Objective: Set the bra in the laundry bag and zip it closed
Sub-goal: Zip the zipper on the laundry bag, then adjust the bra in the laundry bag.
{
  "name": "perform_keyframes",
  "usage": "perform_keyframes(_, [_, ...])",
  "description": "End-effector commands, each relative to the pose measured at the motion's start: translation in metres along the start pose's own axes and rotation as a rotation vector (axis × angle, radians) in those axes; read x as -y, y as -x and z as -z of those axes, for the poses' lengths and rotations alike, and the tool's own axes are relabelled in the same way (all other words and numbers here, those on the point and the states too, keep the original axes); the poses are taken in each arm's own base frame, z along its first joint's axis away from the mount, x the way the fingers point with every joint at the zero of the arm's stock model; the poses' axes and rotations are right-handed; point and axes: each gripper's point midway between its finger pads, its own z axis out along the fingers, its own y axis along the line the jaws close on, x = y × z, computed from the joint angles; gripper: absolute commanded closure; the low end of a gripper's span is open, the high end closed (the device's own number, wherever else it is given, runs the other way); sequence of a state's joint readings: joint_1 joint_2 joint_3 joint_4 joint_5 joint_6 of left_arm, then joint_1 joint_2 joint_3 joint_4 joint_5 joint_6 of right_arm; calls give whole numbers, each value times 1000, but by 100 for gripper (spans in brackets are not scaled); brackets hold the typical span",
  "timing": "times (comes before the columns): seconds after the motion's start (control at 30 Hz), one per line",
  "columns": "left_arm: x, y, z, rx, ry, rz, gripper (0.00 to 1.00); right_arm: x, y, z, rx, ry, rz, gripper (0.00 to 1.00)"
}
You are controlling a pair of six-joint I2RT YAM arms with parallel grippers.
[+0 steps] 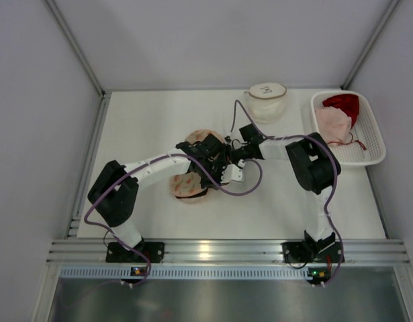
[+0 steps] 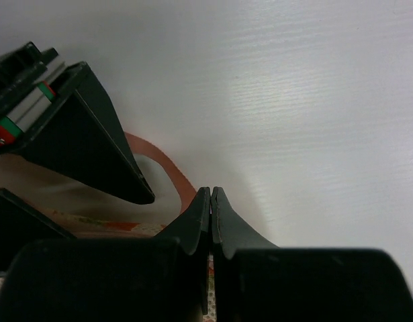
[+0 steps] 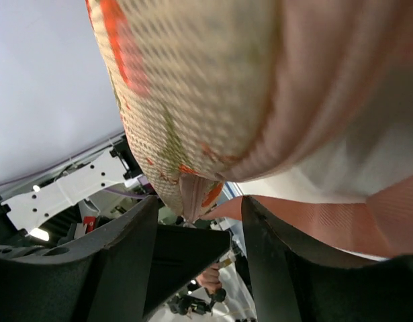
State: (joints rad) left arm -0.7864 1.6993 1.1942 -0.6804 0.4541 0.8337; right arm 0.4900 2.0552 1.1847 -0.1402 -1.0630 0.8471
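peach bra (image 3: pixel 193 100) between right gripper's (image 3: pixel 199 204) jaws

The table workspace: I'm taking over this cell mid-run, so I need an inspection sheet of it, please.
Surface: white table; no spills seen.
Job's things: bra lies mid-table beneath both pincers; laundry bag stands apart at the far edge, its zip not visible.
Clutter: white basket at the far right, holding garments, red and pink.
Grippers: left pincer shut, beside a strap; right pincer open at the bra cup.
Cables: purple cables run along both arms; one loop hangs beside the bra.
Surroundings: pale walls; metal rail at the near edge.
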Motion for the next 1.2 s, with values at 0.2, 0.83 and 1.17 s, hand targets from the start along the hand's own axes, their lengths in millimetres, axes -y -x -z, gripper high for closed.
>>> perform_keyframes(0.2, [-5,21,7,73,12,-66,100,-9,-7,-24,-9,38,8,75])
perform_keyframes(0.83, [-6,25,105,96,377,79,7,-18,25,-3,114,116,-3,100])
perform_keyframes(1.17, [-23,-38,132,3,749,282,2,-34,40,6,216,290,-160,100])
